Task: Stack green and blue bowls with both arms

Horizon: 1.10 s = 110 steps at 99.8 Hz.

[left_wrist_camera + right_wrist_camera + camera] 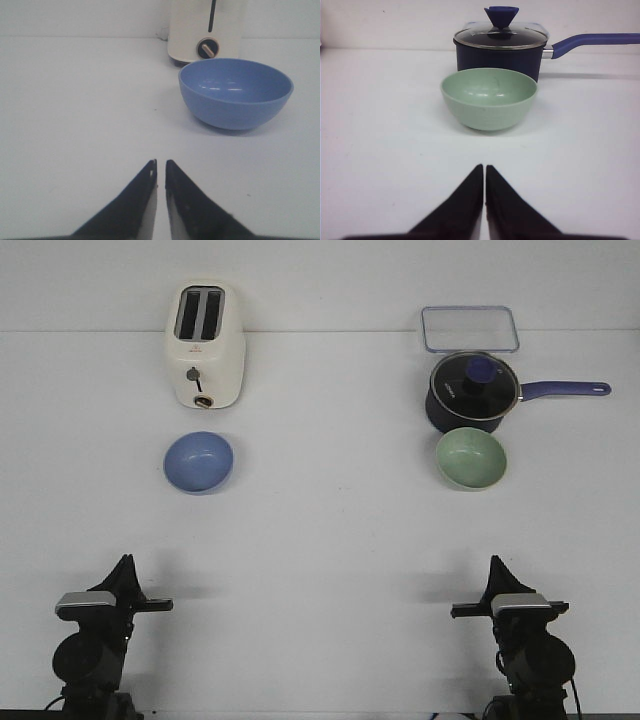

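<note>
Blue bowl (pixel 198 462) sits upright, mouth up, on the left half of the table (pixel 320 540), just in front of the cream toaster (pixel 204 345). It's round, so no long axis to speak of. You'll see it close in the left wrist view (pixel 235 93), w/ the toaster's dial (pixel 207 48) right behind the rim.

Green bowl (pixel 471 458) is on the right half, also upright and mouth up, round, no long axis. It sits just in front of the dark navy pot (pixel 470 392), very close or touching; can't tell which from the front or right wrist view (pixel 489 98). Pot has a glass lid w/ a blue knob (pixel 501 15), and its blue handle (pixel 564 389) points to the right. Behind the pot stands a clear rectangular container.

Left gripper (pixel 161 167) is at the near left edge, fingers nearly together w/ only a thin slit btwn them, holding nothing. Right gripper (pixel 484 170) is at the near right edge, fingers pressed together, holding nothing. Both are well apart from their bowls.

Table surface is plain matte white; a white wall (pixel 320 280) stands behind it.
</note>
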Tool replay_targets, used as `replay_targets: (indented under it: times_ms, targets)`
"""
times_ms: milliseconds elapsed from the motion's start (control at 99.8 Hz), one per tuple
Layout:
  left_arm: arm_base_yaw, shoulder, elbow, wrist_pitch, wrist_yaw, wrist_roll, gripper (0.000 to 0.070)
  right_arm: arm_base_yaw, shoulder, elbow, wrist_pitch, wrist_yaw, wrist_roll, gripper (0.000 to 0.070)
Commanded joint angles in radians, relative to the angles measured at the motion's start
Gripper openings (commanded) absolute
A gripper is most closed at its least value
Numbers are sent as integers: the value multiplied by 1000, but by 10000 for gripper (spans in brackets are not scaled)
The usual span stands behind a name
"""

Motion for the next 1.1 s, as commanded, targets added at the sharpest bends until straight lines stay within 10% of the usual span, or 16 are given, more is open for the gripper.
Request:
replay_targets:
  times_ms: [0,411,691,852,1092]
  targets:
    - [1,-2,-20,14,1,15,15,0,-2,-2,15,-4,48,6]
    - [1,-2,-20,14,1,15,15,0,2,90,-76,-53,491,3]
    - [1,-2,-20,14,1,15,15,1,297,536,-274,16,357,9]
    - [1,-2,-20,14,1,15,15,2,569,758,-367,59,296,472]
    - [1,-2,-20,14,1,15,15,-30,998,978,-417,84,260,479]
